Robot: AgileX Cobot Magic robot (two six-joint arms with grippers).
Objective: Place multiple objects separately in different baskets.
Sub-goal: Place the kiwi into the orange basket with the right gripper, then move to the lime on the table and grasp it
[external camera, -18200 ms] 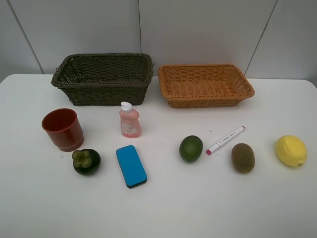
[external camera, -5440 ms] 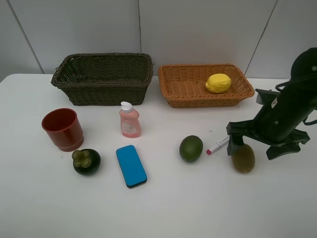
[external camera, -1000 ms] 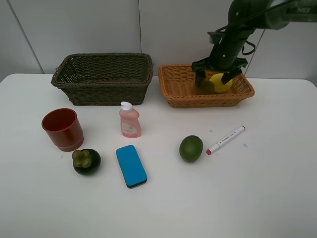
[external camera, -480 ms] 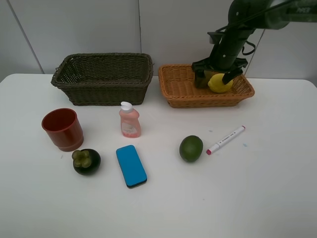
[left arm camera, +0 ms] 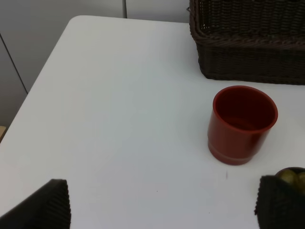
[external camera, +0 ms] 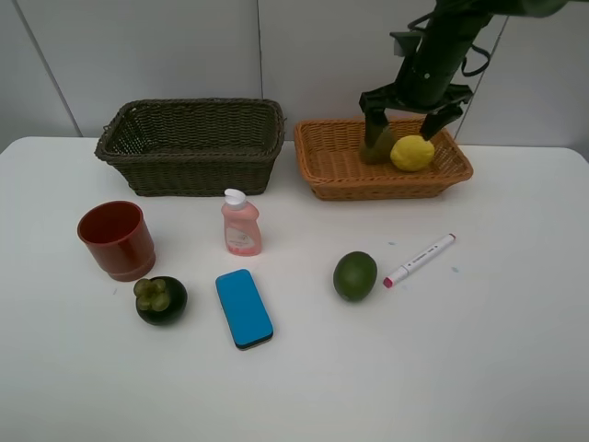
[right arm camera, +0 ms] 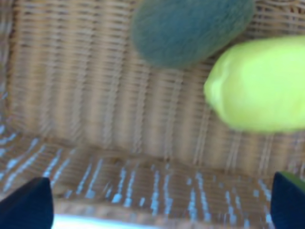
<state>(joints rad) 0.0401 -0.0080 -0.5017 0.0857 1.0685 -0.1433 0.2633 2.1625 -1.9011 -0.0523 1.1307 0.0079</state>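
right pincer [external camera: 403, 122] wide open over orange basket [external camera: 333, 162]; kiwi [external camera: 376, 151] beside lemon [external camera: 412, 153] inside

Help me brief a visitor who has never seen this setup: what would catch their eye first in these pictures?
First the black right gripper, jaws open, hovering over the orange basket at the back right, where a yellow lemon and a brown kiwi lie side by side. Then the red cup at the left, in front of the dark basket.
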